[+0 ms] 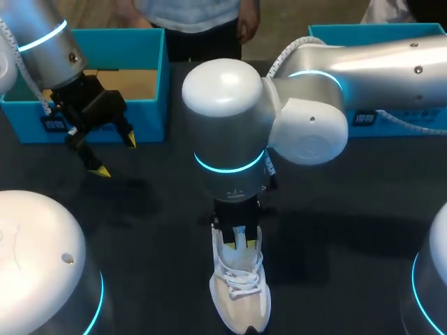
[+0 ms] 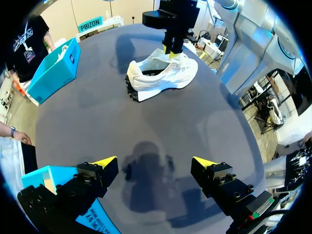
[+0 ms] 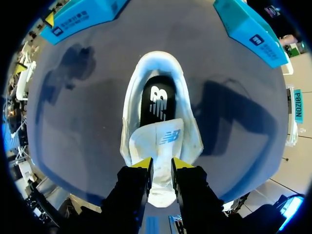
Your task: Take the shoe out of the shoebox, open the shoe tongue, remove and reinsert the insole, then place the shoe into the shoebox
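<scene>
Removal from the box is judged done: the white lace-up shoe (image 1: 241,296) is set on the dark worktop (image 1: 154,230), its white tongue (image 3: 158,141) is pinched by the right gripper (image 3: 161,165), the black insole (image 3: 157,100) is not yet pulled, the left gripper (image 2: 155,161) is held open near the blue cardboard shoebox (image 1: 150,77), and reboxing is left.

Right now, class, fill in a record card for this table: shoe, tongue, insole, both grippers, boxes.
shoe: white, on the table, outside both boxes
tongue: pinched by the right gripper
insole: black, inside the shoe
left gripper: open, empty, beside the left shoebox
right shoebox: blue like the left one, at the far side
</scene>
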Action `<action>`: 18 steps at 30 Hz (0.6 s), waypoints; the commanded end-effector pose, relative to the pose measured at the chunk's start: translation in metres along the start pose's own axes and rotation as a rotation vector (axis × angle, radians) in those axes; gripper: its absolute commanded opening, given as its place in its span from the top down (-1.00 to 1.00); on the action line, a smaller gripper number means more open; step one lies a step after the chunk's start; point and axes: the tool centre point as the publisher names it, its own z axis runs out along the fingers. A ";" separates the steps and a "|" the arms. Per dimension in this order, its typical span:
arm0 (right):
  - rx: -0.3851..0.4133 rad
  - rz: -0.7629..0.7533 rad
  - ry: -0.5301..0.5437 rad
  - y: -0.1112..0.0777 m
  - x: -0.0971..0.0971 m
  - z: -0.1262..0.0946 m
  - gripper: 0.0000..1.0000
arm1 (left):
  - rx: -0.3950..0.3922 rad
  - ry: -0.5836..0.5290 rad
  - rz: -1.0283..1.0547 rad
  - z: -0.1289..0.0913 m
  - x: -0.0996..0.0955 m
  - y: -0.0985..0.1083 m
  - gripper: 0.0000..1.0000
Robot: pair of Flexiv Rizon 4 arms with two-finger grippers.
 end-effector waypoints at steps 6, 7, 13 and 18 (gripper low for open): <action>-0.018 0.000 0.019 0.001 0.007 0.018 0.51 | -0.003 0.001 0.000 0.000 0.000 0.000 -1.00; -0.020 -0.003 0.029 0.002 0.007 0.021 0.51 | -0.003 0.001 0.000 0.000 0.000 0.000 -1.00; 0.006 0.008 0.035 0.008 0.011 0.038 0.53 | -0.003 0.001 0.000 0.000 0.000 0.000 -1.00; -0.004 0.002 0.032 0.009 0.014 0.034 0.52 | -0.003 0.001 0.000 0.000 0.000 0.000 -1.00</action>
